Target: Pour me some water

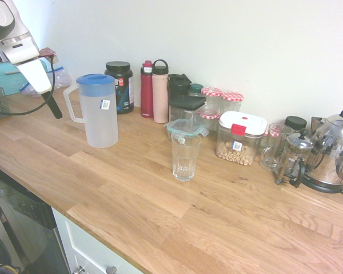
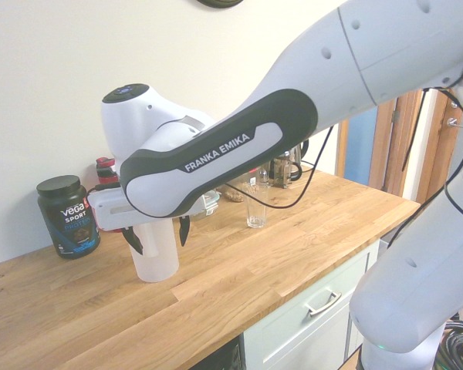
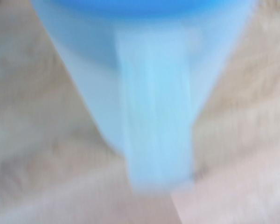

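Pitcher point(image 3: 144, 93): pale, translucent white body filling the upper middle of the frame and narrowing toward the lower part. Blue lid point(image 3: 144, 5): a band of saturated blue along the pitcher's wide end. Handle point(image 3: 156, 112): a broad pale strip running lengthwise down the body's centre, probably the handle, though the blur is heavy. Bench point(image 3: 32, 154): light wood with faint grain, visible on both sides of the pitcher and beneath it.
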Robot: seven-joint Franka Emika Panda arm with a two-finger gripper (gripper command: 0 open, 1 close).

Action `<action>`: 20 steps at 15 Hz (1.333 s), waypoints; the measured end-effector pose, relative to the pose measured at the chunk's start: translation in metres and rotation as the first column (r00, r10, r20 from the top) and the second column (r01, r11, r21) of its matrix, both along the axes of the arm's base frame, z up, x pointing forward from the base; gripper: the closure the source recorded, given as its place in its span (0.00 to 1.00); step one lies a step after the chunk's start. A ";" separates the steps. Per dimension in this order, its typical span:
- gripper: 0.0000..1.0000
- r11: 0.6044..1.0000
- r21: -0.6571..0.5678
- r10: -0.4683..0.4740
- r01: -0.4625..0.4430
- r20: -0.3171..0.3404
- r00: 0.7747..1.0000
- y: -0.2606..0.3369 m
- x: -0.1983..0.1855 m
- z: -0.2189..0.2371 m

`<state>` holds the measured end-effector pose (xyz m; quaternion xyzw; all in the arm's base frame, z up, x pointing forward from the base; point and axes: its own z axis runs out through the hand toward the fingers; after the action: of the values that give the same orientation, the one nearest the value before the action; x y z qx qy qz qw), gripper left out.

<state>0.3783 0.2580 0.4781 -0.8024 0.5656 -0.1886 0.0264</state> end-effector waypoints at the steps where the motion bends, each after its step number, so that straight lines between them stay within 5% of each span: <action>1: 0.00 1.000 -0.009 -0.007 0.007 0.014 1.000 0.002 0.008 0.002; 7: 0.00 0.997 -0.071 0.003 0.004 0.096 0.995 0.017 0.043 0.002; 8: 1.00 0.997 -0.078 0.006 0.001 0.095 0.995 0.019 0.048 -0.002; 20: 1.00 0.997 -0.074 -0.009 0.016 0.092 0.996 0.015 0.061 -0.007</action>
<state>0.4393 0.2726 0.4709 -0.7898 0.5615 -0.2462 0.0212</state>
